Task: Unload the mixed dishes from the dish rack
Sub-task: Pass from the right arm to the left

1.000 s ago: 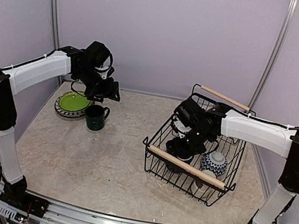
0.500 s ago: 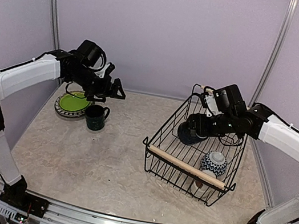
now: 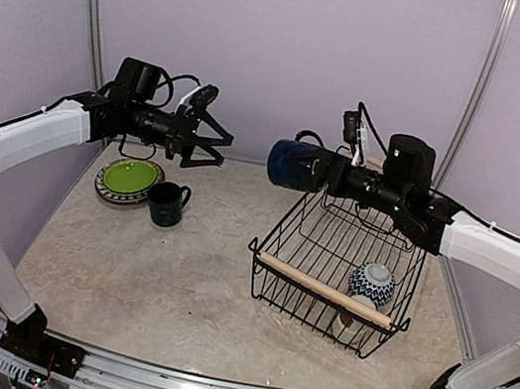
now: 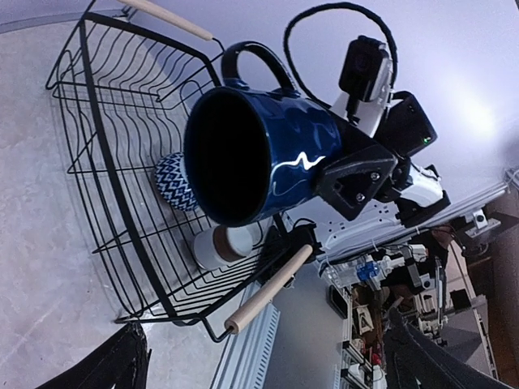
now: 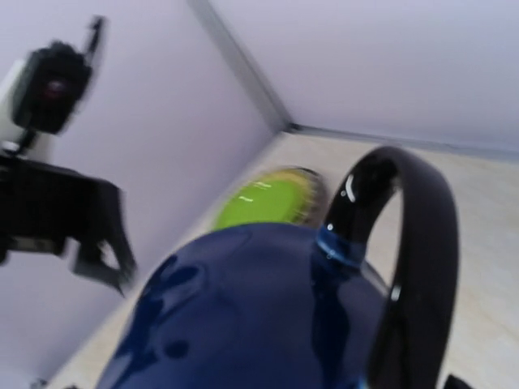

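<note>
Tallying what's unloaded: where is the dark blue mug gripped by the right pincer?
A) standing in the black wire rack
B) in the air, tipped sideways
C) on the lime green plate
B: the right pincer holds the glossy dark blue mug sideways, off every surface.

No legible text, labels, brands, numbers or signs in any view. Dark blue mug [image 4: 300,162]: glossy glaze only, no lettering seen. Background clutter [image 4: 381,284] at 4 o'clock in the left wrist view: too small and blurred to read.
</note>
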